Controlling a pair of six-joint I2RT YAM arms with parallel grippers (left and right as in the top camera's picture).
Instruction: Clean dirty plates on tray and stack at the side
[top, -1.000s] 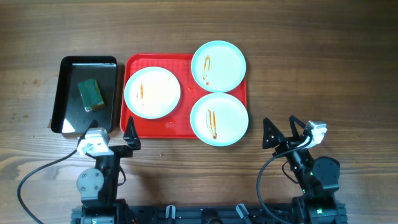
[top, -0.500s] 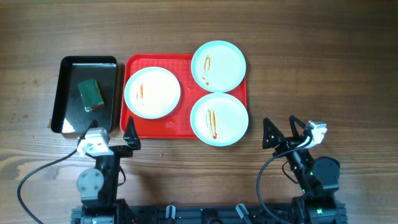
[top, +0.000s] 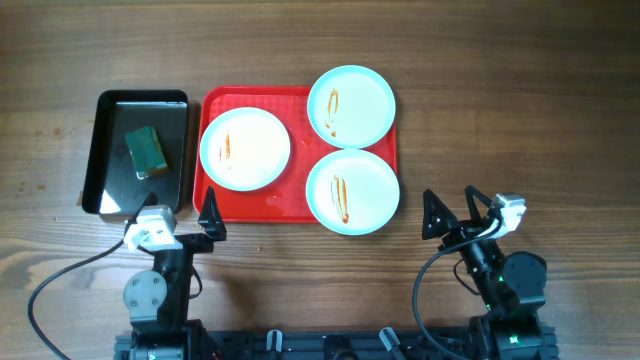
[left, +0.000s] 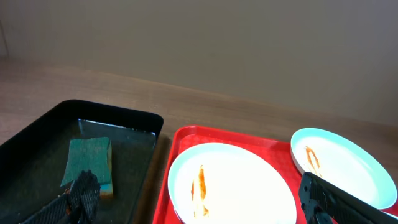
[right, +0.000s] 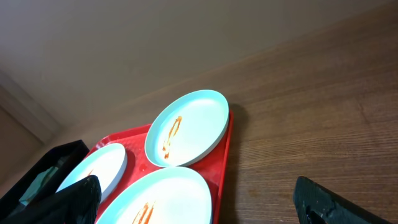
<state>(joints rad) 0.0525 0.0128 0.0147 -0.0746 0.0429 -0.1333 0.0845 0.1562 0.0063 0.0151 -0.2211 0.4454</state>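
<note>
Three pale mint-white plates lie on the red tray (top: 215, 196): the left plate (top: 245, 148), the far right plate (top: 351, 106) and the near right plate (top: 352, 192). Each has orange-brown sauce streaks. My left gripper (top: 186, 218) is open and empty at the tray's near left corner. My right gripper (top: 451, 213) is open and empty above the table, right of the near right plate. The left wrist view shows the left plate (left: 230, 186) between its fingers and the far right plate (left: 345, 165) behind the right finger. The right wrist view shows all three plates on the tray (right: 227, 146).
A black metal pan (top: 110, 160) stands left of the tray with a green sponge (top: 146, 152) in it, also seen in the left wrist view (left: 90, 163). Bare wooden table (top: 520, 110) lies right of the tray.
</note>
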